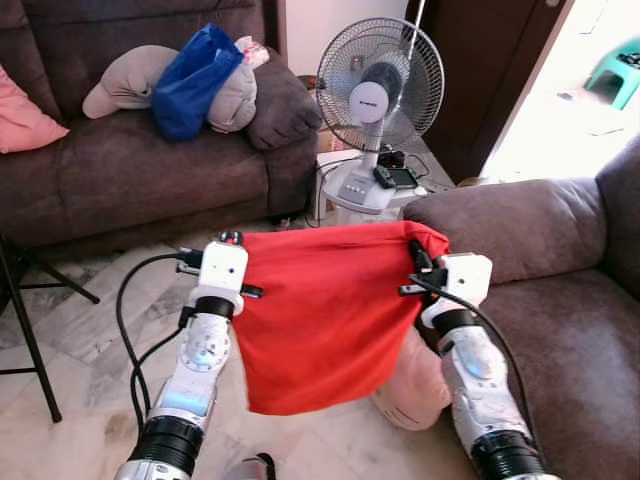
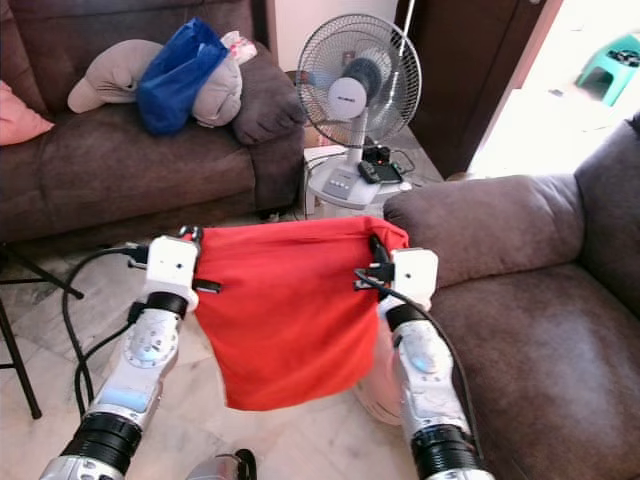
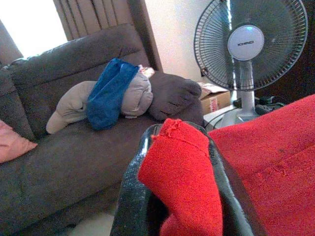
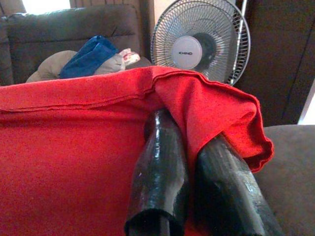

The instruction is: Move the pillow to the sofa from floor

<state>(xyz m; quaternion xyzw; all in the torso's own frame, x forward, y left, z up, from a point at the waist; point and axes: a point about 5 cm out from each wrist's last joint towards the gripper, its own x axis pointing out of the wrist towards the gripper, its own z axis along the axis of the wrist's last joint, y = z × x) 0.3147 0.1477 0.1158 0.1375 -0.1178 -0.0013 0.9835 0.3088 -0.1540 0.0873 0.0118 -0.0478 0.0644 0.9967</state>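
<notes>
Limp red fabric pillow cover (image 1: 325,320) hanging left of brown sofa armrest (image 1: 500,215), corners clamped by left gripper (image 1: 232,240) and right gripper (image 1: 416,252); thin holds may slip, or hem snag the armrest

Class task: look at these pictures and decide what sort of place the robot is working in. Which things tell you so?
Most likely a home living room: a brown sofa strewn with cushions and a blue bag, a second sofa, and a fan on a small white table.
</notes>
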